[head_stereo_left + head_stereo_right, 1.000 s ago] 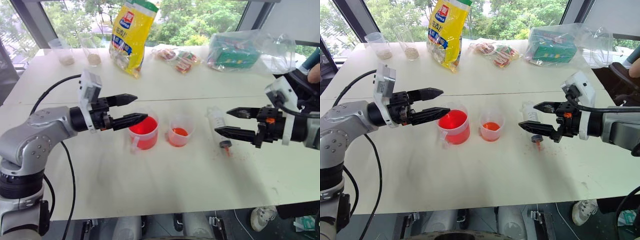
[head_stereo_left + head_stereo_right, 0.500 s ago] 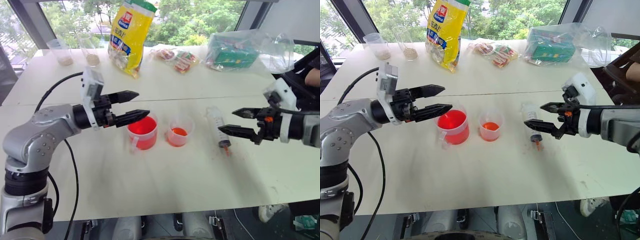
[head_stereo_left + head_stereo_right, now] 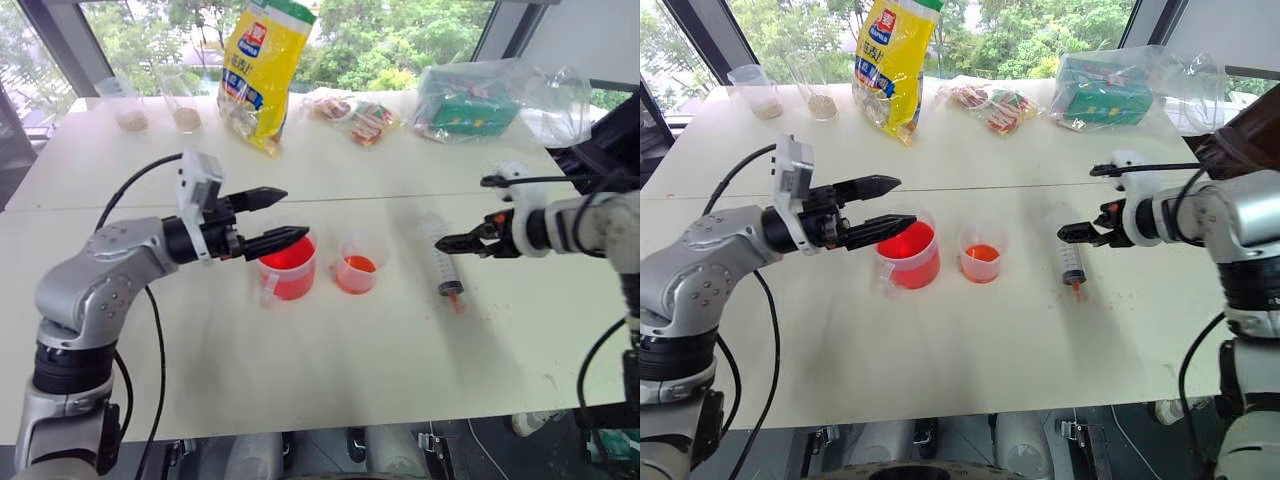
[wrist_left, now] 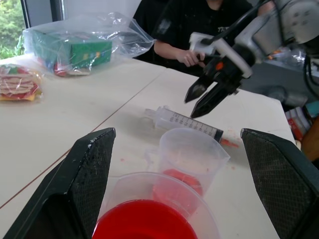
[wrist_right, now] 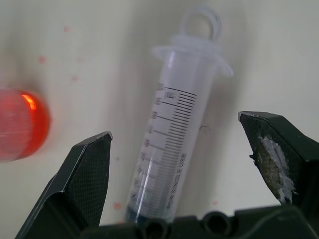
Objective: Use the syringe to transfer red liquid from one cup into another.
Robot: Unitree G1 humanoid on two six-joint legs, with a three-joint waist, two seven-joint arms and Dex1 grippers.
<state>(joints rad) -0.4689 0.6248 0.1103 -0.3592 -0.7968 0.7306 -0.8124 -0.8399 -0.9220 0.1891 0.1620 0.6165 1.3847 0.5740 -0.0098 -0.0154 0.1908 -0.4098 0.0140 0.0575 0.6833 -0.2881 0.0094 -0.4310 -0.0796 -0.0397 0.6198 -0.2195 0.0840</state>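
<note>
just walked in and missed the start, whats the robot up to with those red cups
The robot is going for the syringe, which lies flat on the white table beside the two cups. Its right gripper is open and poised over the barrel, not gripping it. The left gripper, also open, hovers by the handled cup of red liquid. The small cup holds only a thin orange-red layer.
</note>
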